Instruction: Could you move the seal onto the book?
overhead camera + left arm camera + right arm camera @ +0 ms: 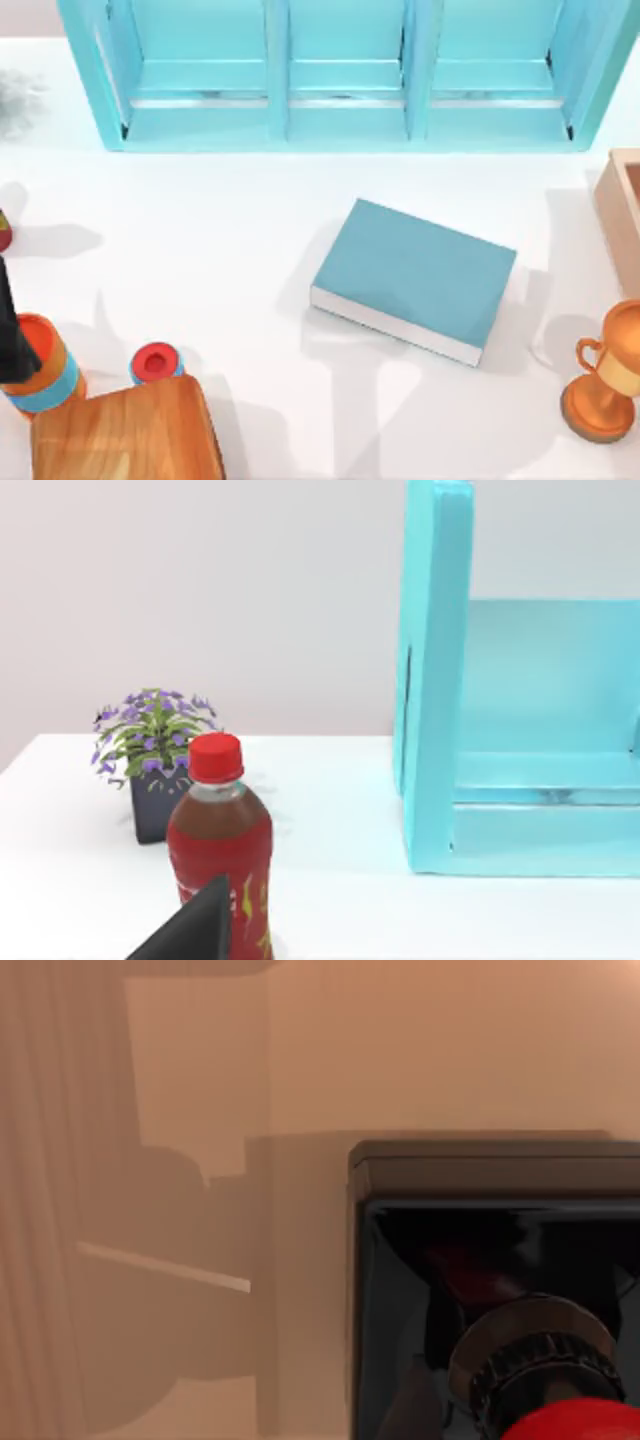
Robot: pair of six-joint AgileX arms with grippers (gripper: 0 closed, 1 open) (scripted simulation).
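The book [415, 278], teal with white page edges, lies flat right of the table's middle with nothing on it. The seal [480, 1260] looms close in the right wrist view: a black square block with a ringed neck and a glossy red knob [575, 1422], set against pale wooden surfaces. My left arm is parked at the table's left edge, its gripper [12, 340] a dark shape above the orange cylinder; a dark tip of it [190, 932] shows in the left wrist view.
A teal shelf [340, 75] spans the back. A wooden box [618, 205] sits at the right edge, a bronze trophy [605, 375] in front of it. Front left stand an orange blue-banded cylinder [48, 368], a blue red-topped cylinder [155, 362] and a wooden board [125, 432]. A red-capped bottle [220, 850] and a potted plant [152, 765] stand far left.
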